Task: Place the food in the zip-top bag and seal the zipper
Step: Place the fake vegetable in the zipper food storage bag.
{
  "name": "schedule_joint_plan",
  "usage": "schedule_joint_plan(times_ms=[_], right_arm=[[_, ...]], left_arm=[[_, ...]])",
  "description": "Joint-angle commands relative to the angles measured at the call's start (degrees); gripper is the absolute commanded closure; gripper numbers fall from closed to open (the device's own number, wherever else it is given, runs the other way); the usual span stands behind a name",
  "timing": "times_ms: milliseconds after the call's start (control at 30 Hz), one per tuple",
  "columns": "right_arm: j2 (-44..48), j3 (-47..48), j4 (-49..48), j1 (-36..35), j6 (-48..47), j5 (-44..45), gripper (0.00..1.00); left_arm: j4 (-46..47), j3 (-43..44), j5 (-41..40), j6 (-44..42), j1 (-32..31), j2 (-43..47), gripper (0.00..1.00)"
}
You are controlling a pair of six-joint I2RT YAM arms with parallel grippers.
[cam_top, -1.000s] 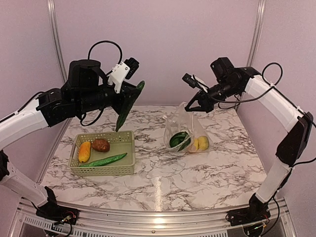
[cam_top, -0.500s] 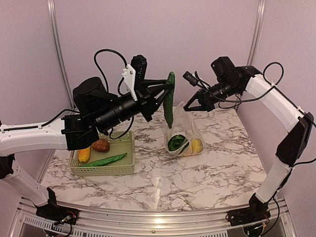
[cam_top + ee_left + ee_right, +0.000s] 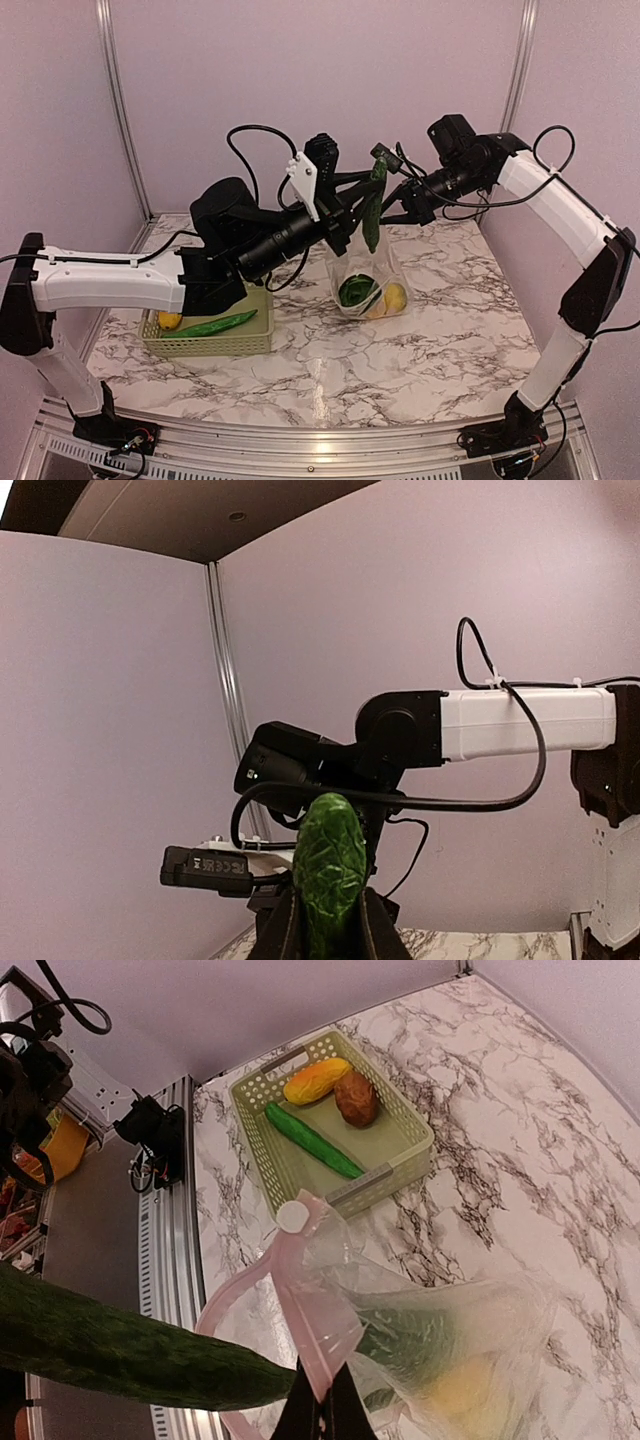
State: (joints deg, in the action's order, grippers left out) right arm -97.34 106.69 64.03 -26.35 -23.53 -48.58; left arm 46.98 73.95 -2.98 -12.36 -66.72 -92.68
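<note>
A dark green cucumber (image 3: 372,228) hangs upright just above the mouth of the zip-top bag (image 3: 371,285), with my left gripper (image 3: 368,195) shut on it. In the left wrist view the cucumber (image 3: 330,875) sits pinched between both fingers (image 3: 288,932). My right gripper (image 3: 322,1412) is shut on the bag's pink zipper (image 3: 300,1300) strip and holds the mouth up and open. Its tip (image 3: 130,1355) pokes in at that mouth. Inside the bag (image 3: 470,1310) lie a green piece (image 3: 410,1335) and a yellow fruit (image 3: 465,1390).
The pale green basket (image 3: 400,1160) stands left of the bag and holds an orange piece (image 3: 315,1080), a brown potato (image 3: 355,1097) and a long green vegetable (image 3: 310,1140). My left arm (image 3: 120,280) stretches over the basket (image 3: 210,345) in the top view.
My left arm has swung right and forward, carrying the cucumber from above the basket to over the bag's mouth. The right gripper has kept its hold on the bag.
</note>
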Motion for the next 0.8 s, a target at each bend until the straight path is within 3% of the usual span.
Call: schedule_joint_plan(times_ms=[0, 400, 467, 600, 767], right_arm=[[2.6, 2.4, 0.3, 0.2, 0.5, -1.0, 1.00], [3.4, 2.9, 0.4, 0.2, 0.3, -0.3, 1.00], [3.5, 3.0, 0.4, 0.2, 0.2, 0.1, 1.00], [3.3, 2.9, 0.3, 0.2, 0.2, 0.5, 1.00], [2.3, 3.0, 0.1, 0.3, 0.2, 0.3, 1.00]], left_arm=[[4.3, -0.7, -3.2, -6.8, -0.3, -4.4, 1.00], [17.6, -2.3, -13.4, -11.9, -0.2, -16.4, 1.00], [18.2, -1.9, -16.3, -12.7, -0.2, -18.5, 0.86], [18.2, -1.8, -22.2, -13.6, -0.2, -18.9, 0.33], [12.6, -1.1, -19.7, -12.4, -0.3, -14.3, 0.17]])
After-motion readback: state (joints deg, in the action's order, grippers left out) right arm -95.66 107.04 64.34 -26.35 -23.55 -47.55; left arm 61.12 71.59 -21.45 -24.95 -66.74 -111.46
